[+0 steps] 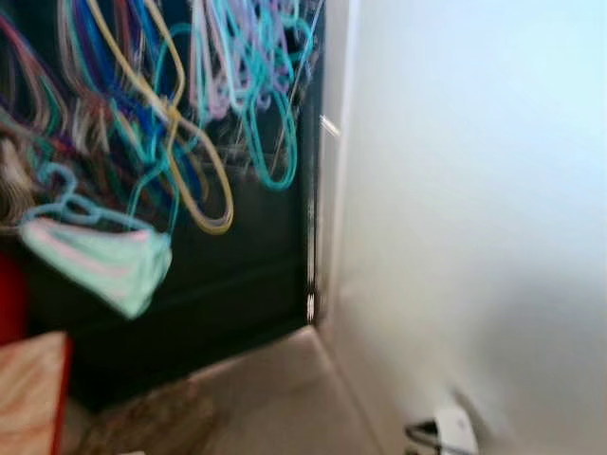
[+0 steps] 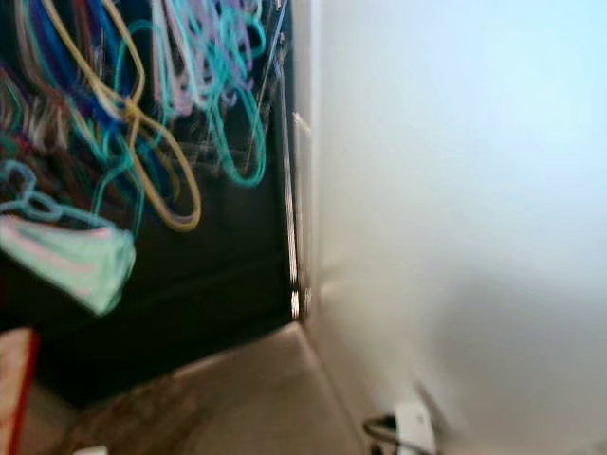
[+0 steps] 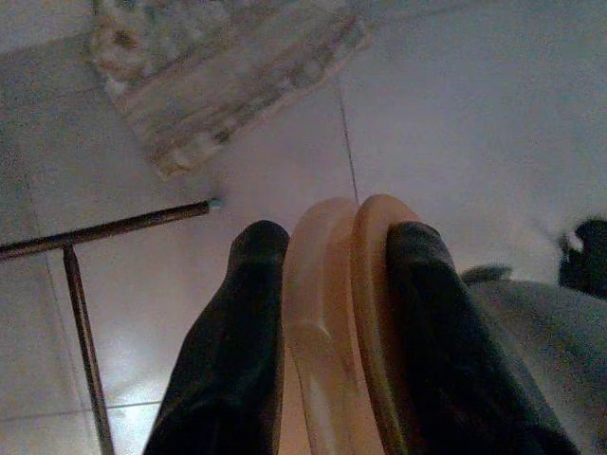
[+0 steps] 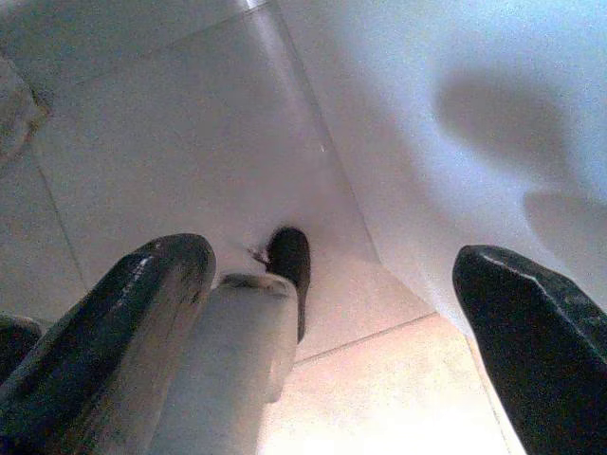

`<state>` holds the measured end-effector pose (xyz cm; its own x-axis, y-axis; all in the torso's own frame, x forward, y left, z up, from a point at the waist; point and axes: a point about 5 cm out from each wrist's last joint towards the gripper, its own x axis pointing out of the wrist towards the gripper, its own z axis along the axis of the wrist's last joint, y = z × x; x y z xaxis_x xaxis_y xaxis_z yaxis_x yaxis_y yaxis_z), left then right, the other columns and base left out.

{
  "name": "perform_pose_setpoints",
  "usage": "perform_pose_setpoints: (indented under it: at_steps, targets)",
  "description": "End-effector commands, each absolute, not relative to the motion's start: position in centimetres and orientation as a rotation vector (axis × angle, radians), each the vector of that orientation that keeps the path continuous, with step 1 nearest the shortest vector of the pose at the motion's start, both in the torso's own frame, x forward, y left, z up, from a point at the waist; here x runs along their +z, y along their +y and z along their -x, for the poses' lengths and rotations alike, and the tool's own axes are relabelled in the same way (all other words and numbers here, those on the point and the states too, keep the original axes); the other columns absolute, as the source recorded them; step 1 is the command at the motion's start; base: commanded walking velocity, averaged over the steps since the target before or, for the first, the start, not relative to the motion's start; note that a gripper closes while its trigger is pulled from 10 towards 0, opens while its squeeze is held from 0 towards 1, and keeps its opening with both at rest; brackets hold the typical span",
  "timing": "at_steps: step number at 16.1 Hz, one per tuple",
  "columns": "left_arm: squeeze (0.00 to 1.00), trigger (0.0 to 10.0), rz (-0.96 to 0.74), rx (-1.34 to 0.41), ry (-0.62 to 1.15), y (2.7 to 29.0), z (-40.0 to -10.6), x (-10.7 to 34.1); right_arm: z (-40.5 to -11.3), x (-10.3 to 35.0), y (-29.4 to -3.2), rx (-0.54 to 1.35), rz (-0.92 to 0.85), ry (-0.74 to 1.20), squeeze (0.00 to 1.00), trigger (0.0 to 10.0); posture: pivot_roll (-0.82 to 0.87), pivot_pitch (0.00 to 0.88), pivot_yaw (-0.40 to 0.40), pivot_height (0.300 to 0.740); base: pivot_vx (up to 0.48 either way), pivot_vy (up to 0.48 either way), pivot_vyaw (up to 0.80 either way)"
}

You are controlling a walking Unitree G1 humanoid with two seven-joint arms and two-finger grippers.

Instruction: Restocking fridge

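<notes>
The left gripper (image 3: 327, 275) clenched an orange-tan rounded item (image 3: 332, 313) above the tiled floor (image 3: 455, 114). The right gripper (image 4: 332, 313) hung spread and empty beside a white wall (image 4: 455, 85). Ahead, blurred coloured hangers (image 1: 180, 104) suggested walking; jolts might loosen the item.

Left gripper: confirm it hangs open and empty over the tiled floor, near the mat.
Not empty. The left wrist view shows the left gripper shut on an orange object, pressed between its two black fingers. The rest stands: it hangs over the tiled floor, near the mat.
</notes>
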<state>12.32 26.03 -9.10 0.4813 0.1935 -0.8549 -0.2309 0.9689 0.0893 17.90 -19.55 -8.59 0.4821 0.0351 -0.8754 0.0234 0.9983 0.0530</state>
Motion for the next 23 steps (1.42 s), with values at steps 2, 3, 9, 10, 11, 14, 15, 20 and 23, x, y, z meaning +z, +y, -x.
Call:
perform_pose_setpoints:
  at_steps: [2,3,9,10,11,14,15,20,23]
  targets:
    - [0.0,10.0,0.06,0.25,1.016,24.7,-14.1,-9.0,-17.8,-8.6,-19.8,-0.008,-0.066,1.076,0.0,10.0,-0.02,0.0,0.058,0.74,0.0,0.186,-0.8]
    - [0.0,10.0,0.053,0.241,1.016,24.1,-14.6,-9.0,-17.8,-8.6,-19.8,-0.01,-0.068,1.077,0.0,10.0,-0.02,0.0,0.059,0.74,0.0,0.48,-0.8]
    - [0.0,10.0,0.049,0.179,1.001,19.4,-17.0,-9.0,-17.7,-8.6,-19.8,-0.016,-0.076,1.078,0.0,10.0,-0.03,0.0,0.063,0.74,0.0,0.061,-0.8]
    - [0.0,10.0,0.048,0.175,1.001,19.1,-17.1,-9.0,-17.7,-8.7,-19.8,-0.016,-0.077,1.078,0.0,10.0,-0.03,0.0,0.066,0.74,0.0,0.0,-0.8]
    - [0.0,10.0,0.047,0.167,0.997,18.5,-17.5,-8.9,-17.7,-8.7,-19.8,-0.019,-0.078,1.079,0.0,10.0,-0.03,0.0,0.066,0.74,0.0,0.0,-0.8]
    - [0.0,10.0,0.033,0.166,1.004,19.1,-17.1,-9.0,-17.6,-8.7,-19.8,-0.019,-0.078,1.084,0.0,10.0,-0.03,0.0,0.067,0.74,0.0,0.0,-0.8]
    - [0.0,10.0,0.028,0.17,1.009,19.8,-16.6,-9.1,-17.6,-8.7,-19.8,-0.019,-0.078,1.084,0.0,10.0,-0.03,0.0,0.069,0.74,0.0,0.0,-0.8]
    - [0.0,10.0,0.006,0.218,1.016,24.9,-14.6,-8.7,-17.5,-8.8,-19.7,-0.02,-0.08,1.085,0.0,10.0,-0.03,0.0,0.074,0.74,0.0,0.0,-0.8]
    - [0.0,10.0,-0.006,0.222,1.027,26.2,-13.6,-8.6,-17.4,-8.8,-19.6,-0.024,-0.086,1.086,0.0,10.0,-0.04,0.0,0.077,0.74,0.0,0.0,-0.8]
